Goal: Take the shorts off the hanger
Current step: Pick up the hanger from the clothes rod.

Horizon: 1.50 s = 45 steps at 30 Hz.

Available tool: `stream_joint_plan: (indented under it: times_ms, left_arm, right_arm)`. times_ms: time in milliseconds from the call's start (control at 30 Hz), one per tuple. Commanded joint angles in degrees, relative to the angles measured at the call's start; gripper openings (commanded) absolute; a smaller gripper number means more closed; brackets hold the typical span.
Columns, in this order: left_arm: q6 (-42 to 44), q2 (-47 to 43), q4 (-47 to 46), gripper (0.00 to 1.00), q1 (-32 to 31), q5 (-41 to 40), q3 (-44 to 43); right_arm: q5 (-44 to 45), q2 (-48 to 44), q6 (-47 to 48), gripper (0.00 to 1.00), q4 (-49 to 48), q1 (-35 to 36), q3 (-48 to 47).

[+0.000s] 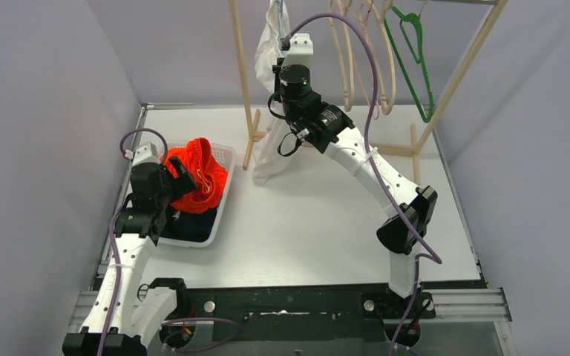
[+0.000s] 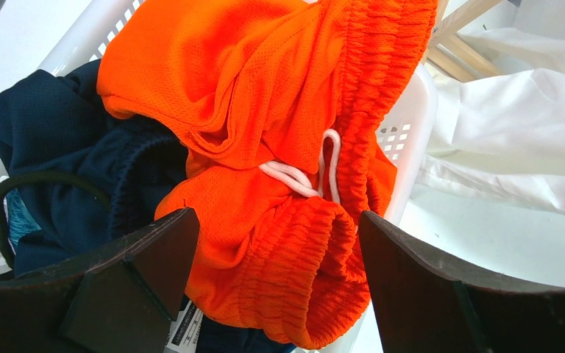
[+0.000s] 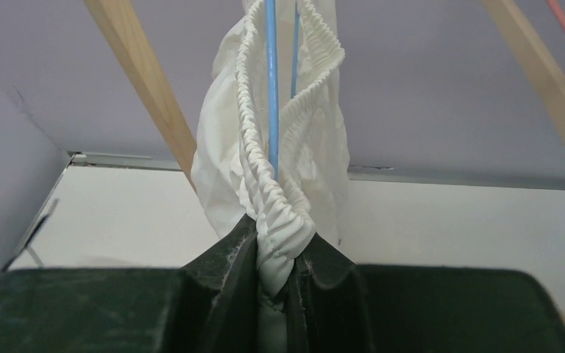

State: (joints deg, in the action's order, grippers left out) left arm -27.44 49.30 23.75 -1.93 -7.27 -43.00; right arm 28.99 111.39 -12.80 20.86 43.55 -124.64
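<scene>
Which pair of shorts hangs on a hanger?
The white shorts, on the blue hanger, in the right pincer; orange pair and navy pair lie in the basket.

Three pairs showed: white fabric shorts [image 1: 269, 152], bright orange mesh shorts [image 1: 202, 174], dark navy shorts [image 1: 193, 222]. One white plastic basket [image 1: 223, 196] stood.

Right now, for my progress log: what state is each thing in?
white shorts: hanging on the blue hanger, waistband pinched.
orange shorts: heaped in the basket.
navy shorts: in the basket, under the orange pair.
right tool: shut on the white shorts.
left tool: open, over the orange shorts.
</scene>
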Motion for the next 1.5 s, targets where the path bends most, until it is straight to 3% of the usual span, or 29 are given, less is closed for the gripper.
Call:
stream_joint_plan:
  times_ms: [0, 200, 433, 667, 833, 967, 1333, 1467]
  left_arm:
    - [0.2, -0.7, -3.0, 0.80, 0.1, 1.0, -0.6]
    - [0.2, -0.7, -3.0, 0.80, 0.1, 1.1, -0.5]
    - [0.2, -0.8, -2.9, 0.80, 0.2, 0.6, -0.7]
    - [0.1, -1.1, -2.4, 0.80, 0.2, -0.4, -0.9]
    - [-0.1, -0.9, -2.0, 0.80, 0.2, -1.4, -1.0]
    - [-0.3, -0.6, -2.2, 0.80, 0.2, -1.3, -1.0]
    - [-1.4, -0.6, -1.5, 0.80, 0.2, -0.1, -0.7]
    - [-4.5, 0.0, -2.6, 0.80, 0.2, 4.8, -0.6]
  right_arm:
    - [6.0, -6.5, 5.2, 0.00, -10.2, -0.1, 2.1]
    - [7.6, -10.1, 8.5, 0.00, -21.3, 0.0, 8.5]
    - [6.5, -11.0, 11.7, 0.00, -23.7, 0.3, 8.8]
    - [3.6, -14.8, 9.5, 0.00, -19.0, 2.1, 14.4]
    - [-4.0, -18.6, 7.4, 0.00, -7.0, 4.7, 15.1]
    - [-2.1, -25.3, 9.1, 0.00, -7.1, 7.4, 24.1]
    - [-18.0, -50.8, 2.4, 0.00, -7.0, 7.1, 54.4]
    - [-22.1, -58.7, -2.0, 0.00, -4.4, 7.2, 63.8]
